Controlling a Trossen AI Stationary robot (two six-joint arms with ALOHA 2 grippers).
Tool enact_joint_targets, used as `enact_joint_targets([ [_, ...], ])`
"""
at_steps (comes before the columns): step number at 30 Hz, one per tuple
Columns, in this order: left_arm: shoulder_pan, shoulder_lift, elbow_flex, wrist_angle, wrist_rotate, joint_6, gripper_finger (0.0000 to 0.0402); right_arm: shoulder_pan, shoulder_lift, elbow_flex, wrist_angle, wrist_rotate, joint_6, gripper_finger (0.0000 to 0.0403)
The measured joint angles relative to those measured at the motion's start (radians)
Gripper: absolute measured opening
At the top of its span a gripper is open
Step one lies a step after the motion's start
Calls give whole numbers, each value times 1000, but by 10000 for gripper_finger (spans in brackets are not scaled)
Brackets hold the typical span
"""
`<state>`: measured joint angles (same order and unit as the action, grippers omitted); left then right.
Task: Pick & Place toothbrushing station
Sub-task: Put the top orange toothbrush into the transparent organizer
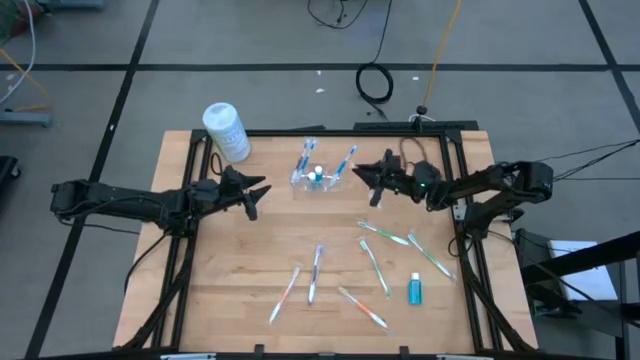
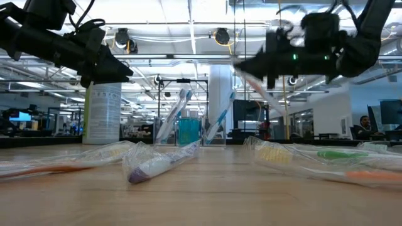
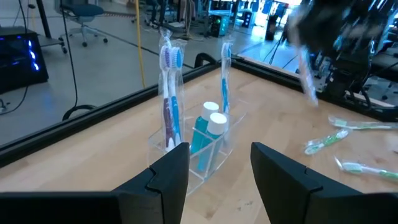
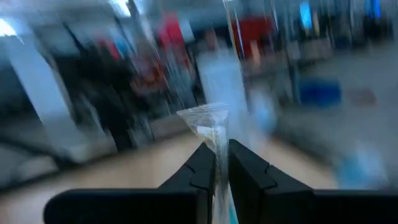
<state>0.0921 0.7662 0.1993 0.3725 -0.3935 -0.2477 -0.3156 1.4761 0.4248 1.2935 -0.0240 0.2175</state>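
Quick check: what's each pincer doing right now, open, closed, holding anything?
Left pincer: open, empty, facing the clear holder.
Right pincer: closed on a wrapped toothbrush, raised off the table.

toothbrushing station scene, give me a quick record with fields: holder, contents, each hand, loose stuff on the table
holder: clear toothbrushing station, upright near the table's far edge, between the two hands
contents: wrapped toothbrushes standing upright, blue tubes with white caps
left hand: open, empty, pointed at the holder
right hand: shut on a wrapped toothbrush, raised above the table beside the holder
loose on table: more wrapped toothbrushes, a small blue tube
other: white canister at the far left corner
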Motion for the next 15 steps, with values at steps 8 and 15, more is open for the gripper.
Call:
enact_joint_targets([
  [8,0,0,0,9,-1,25,179,96,16,161,81,1,-271,24],
  [15,0,0,0,50,0,40,180,110,158,331,71,77,-491,24],
])
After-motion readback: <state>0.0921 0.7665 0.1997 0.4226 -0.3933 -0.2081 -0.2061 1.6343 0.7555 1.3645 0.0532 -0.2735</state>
